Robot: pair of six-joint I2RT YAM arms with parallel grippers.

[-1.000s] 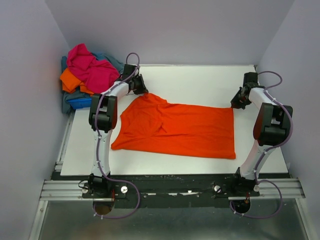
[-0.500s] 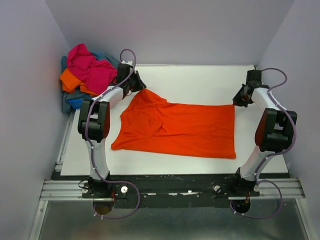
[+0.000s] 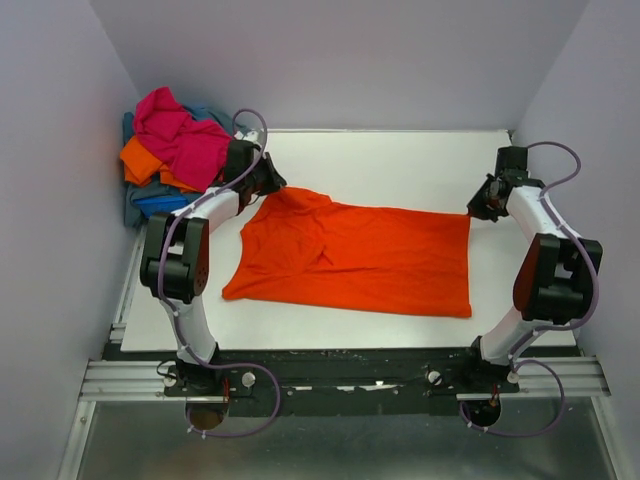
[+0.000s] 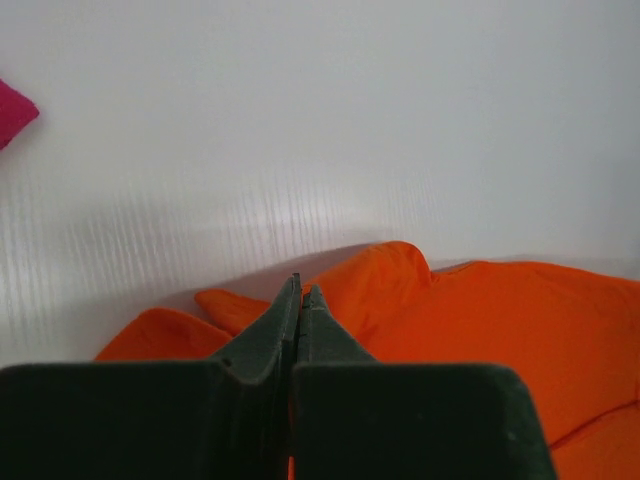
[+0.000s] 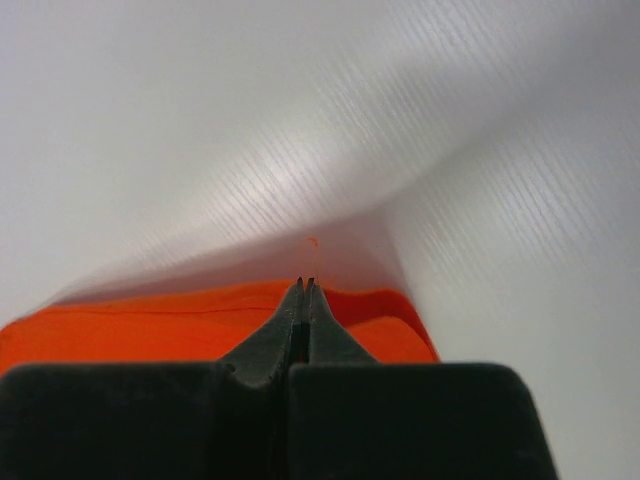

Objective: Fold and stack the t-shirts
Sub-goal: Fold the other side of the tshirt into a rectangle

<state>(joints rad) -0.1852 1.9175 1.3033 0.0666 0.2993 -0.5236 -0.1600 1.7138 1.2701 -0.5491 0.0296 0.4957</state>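
at the upper corners of the orange t-shirt (image 3: 360, 255), left gripper (image 3: 272, 186) and right gripper (image 3: 474, 207) clamp fabric, jaws closed; uneven pull may free one corner.

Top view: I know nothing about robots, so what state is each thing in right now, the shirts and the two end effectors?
orange t-shirt: spread out on the table, rumpled at its left end, not folded.
pile of t-shirts: crumpled heap at the far left corner, unfolded.
left end effector: shut on the orange t-shirt's far left edge.
right end effector: shut on the orange t-shirt's far right corner.
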